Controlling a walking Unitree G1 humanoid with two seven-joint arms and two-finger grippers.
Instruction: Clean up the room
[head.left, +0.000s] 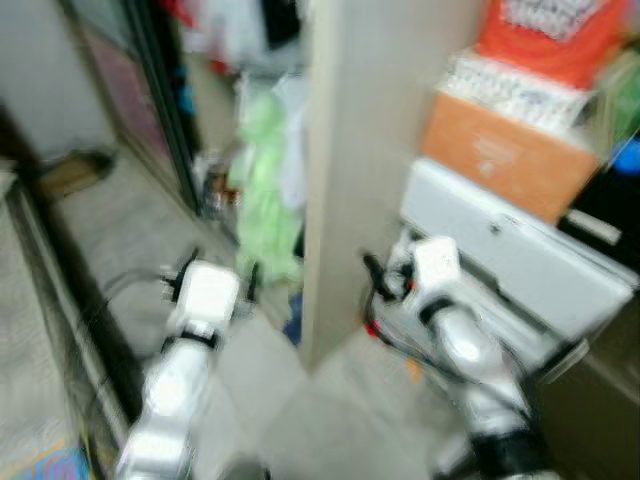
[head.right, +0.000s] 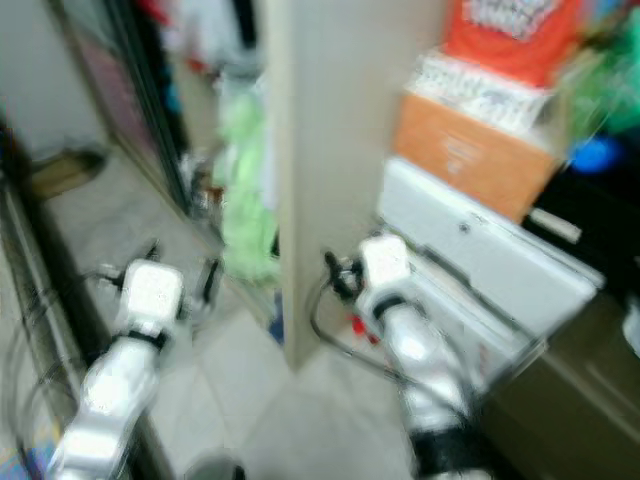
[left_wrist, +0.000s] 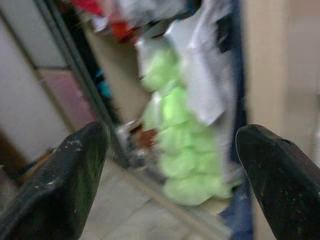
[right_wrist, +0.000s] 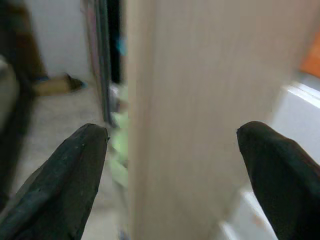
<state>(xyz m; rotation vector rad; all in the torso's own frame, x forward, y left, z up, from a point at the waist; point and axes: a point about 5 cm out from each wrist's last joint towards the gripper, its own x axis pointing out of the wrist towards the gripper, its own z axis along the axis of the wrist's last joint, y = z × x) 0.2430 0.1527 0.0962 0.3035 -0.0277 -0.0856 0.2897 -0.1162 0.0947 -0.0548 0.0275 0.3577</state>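
The picture is blurred. A light green garment (head.left: 265, 190) hangs in an open closet straight ahead, among white and red clothes (left_wrist: 200, 75). My left gripper (head.left: 220, 268) is held out low toward it, open, with nothing between its fingers (left_wrist: 75, 175). My right gripper (head.left: 395, 270) is also open and empty. It faces the edge of a tall beige closet panel (head.left: 350, 150), which stands ahead, beyond its fingertips (right_wrist: 75, 170).
A dark sliding-door frame (head.left: 165, 110) borders the closet on the left. Right of the panel, a white case (head.left: 510, 250) carries an orange box (head.left: 505, 155) and a red item (head.left: 550, 35). A brown object (head.left: 75, 172) lies far left on the pale tiled floor (head.left: 300, 400).
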